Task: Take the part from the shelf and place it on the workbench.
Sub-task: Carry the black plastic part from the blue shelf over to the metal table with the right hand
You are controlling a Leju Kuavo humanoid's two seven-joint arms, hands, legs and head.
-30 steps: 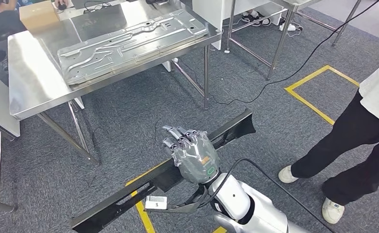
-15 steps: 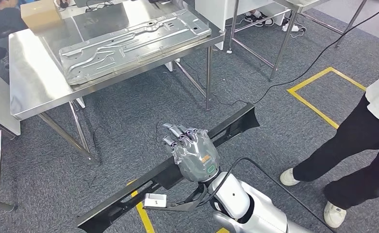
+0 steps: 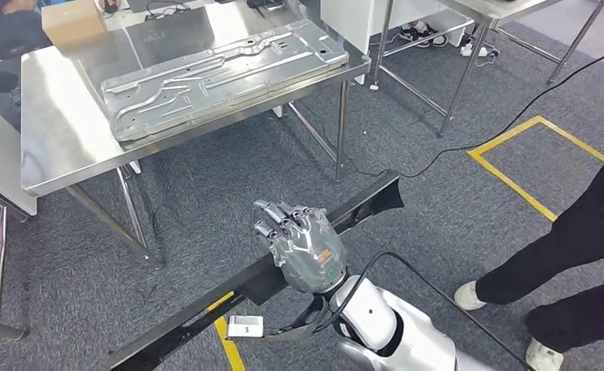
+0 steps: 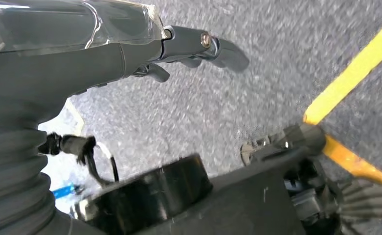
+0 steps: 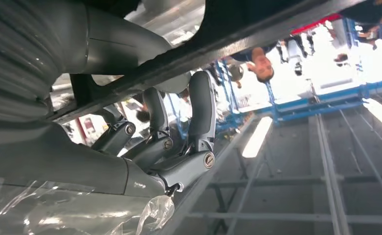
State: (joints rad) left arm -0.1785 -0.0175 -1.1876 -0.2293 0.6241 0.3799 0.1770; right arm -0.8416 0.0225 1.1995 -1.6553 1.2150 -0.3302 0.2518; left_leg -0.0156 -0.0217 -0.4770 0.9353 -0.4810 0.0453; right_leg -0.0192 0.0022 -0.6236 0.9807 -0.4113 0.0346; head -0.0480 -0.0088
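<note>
A long black part (image 3: pixel 360 207) slants above the carpet from lower left to upper right in the head view. My right hand (image 3: pixel 302 247) grips it near its middle, fingers curled over its far edge. In the right wrist view the fingers (image 5: pixel 201 117) hook around the part's dark edge (image 5: pixel 257 34). The steel workbench (image 3: pixel 59 147) stands ahead to the upper left, apart from the part. In the left wrist view my left hand (image 4: pixel 130 44) hangs over the carpet, fingers stretched out with nothing in them.
A large stamped metal panel (image 3: pixel 221 77) and a cardboard box (image 3: pixel 73 22) lie on the workbench. A person's legs (image 3: pixel 569 247) stand at the right. Yellow floor tape (image 3: pixel 515 182), a black cable (image 3: pixel 469 139) and another table's legs (image 3: pixel 469 62) are ahead on the right.
The whole view has shifted: the workbench now sits lower and further right, and the person has slid toward the right edge. My right hand still grips the part the same way.
</note>
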